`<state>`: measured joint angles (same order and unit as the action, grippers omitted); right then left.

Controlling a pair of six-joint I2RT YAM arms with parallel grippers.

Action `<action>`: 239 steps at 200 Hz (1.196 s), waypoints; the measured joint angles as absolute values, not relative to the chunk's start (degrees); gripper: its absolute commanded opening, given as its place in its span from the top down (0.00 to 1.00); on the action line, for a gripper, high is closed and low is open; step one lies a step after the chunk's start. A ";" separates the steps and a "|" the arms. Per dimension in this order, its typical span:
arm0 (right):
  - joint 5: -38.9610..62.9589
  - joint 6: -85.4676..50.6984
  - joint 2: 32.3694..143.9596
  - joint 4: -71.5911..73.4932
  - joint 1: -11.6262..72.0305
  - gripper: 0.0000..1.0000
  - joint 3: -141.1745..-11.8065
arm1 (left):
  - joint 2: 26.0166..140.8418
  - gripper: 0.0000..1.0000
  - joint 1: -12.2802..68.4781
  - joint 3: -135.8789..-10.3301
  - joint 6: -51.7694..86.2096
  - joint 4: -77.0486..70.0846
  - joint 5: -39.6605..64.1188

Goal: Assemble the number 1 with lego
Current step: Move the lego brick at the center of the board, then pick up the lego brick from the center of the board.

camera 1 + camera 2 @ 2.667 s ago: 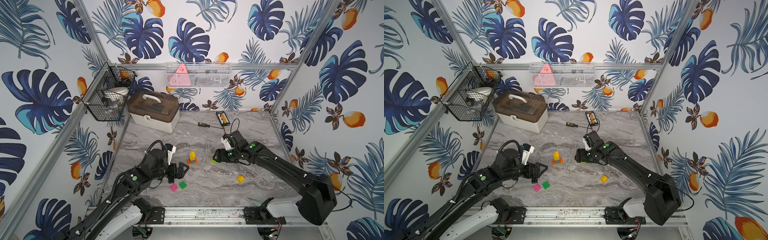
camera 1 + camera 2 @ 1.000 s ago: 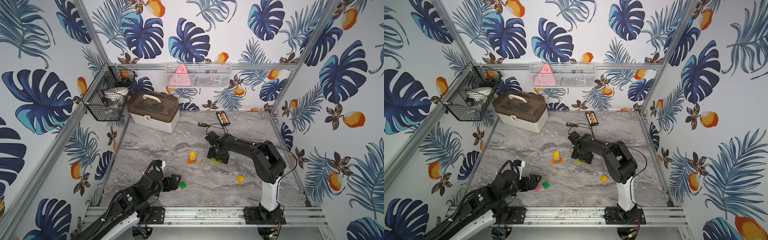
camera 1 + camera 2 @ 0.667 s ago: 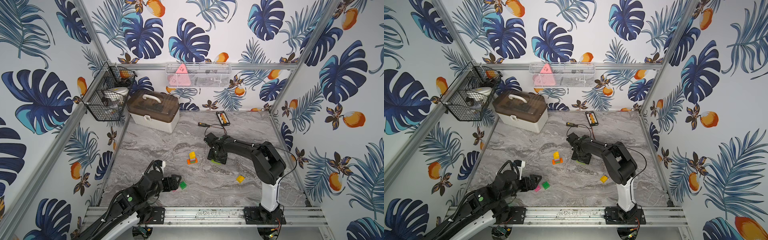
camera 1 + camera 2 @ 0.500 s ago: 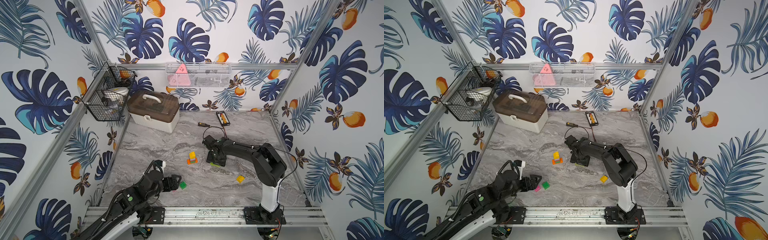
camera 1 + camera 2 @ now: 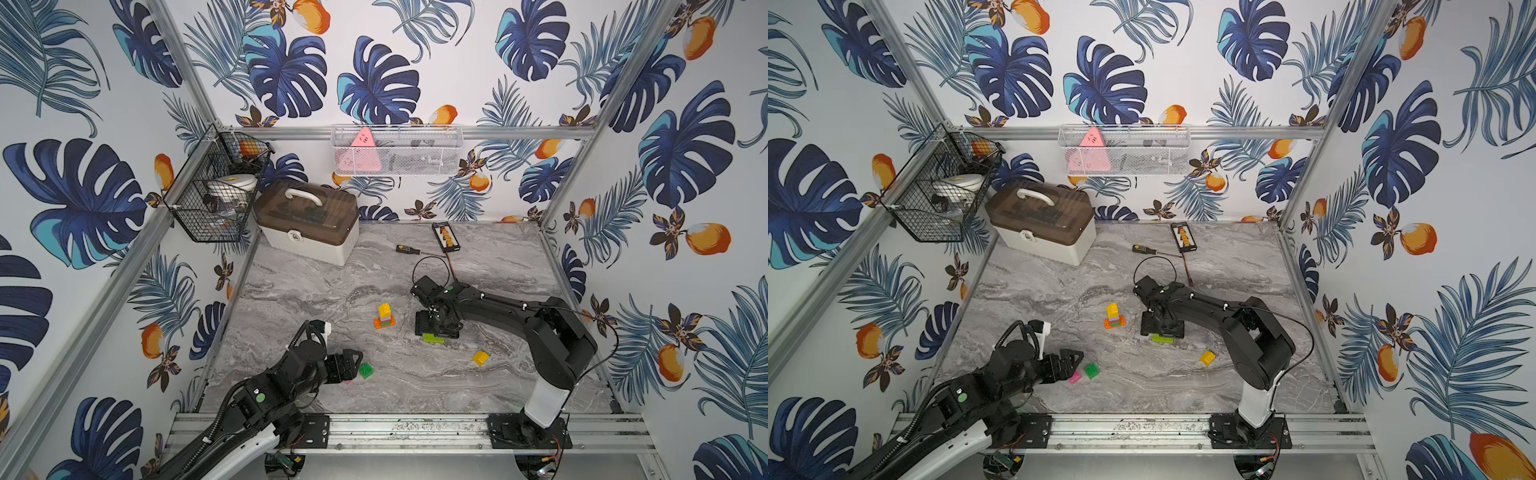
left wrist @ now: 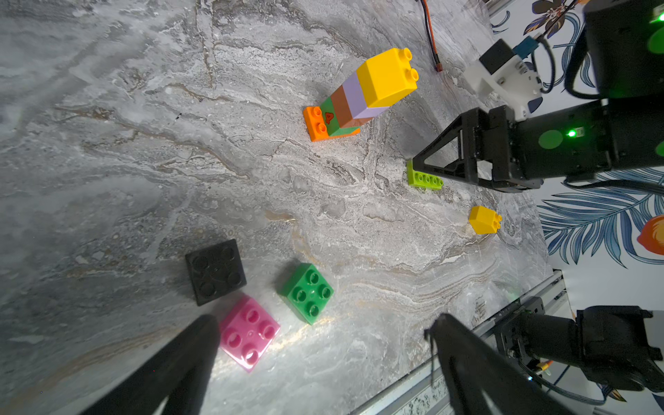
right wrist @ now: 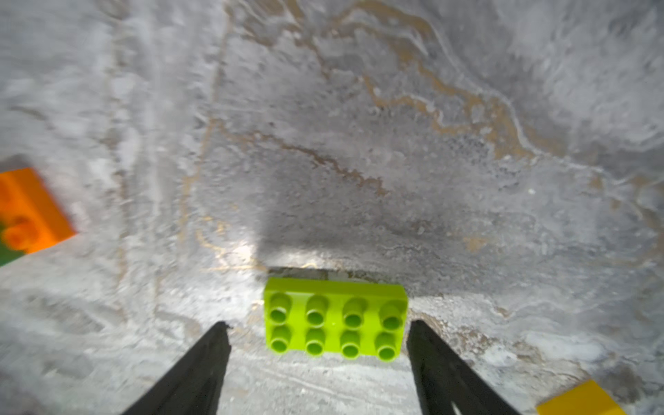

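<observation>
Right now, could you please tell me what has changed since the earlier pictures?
The left tool drew back toward the front rail, open near the pink brick. The right tool came round over the lime brick, open and straddling it, not gripping. The stack and loose yellow brick stayed put.

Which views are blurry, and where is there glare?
Right wrist view: the orange brick at the frame edge is smeared, the lime brick is fairly sharp, and a dark shadow lies beside it. Left wrist view: sharp, with glare on the pink brick and the tabletop next to it.
</observation>
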<state>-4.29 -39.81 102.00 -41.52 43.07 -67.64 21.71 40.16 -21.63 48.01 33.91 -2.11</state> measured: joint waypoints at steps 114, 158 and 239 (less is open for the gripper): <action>-0.27 -28.62 97.62 -41.25 64.64 0.17 -71.92 | 23.29 0.01 40.14 -55.18 40.88 47.40 -9.69; -2.35 -25.91 107.50 -43.11 71.05 0.26 -80.58 | 21.15 0.01 40.18 -61.23 33.04 55.31 -18.35; -2.81 -19.88 119.66 -49.39 71.44 0.40 -91.44 | 14.81 0.01 42.57 -56.14 29.91 56.36 -21.08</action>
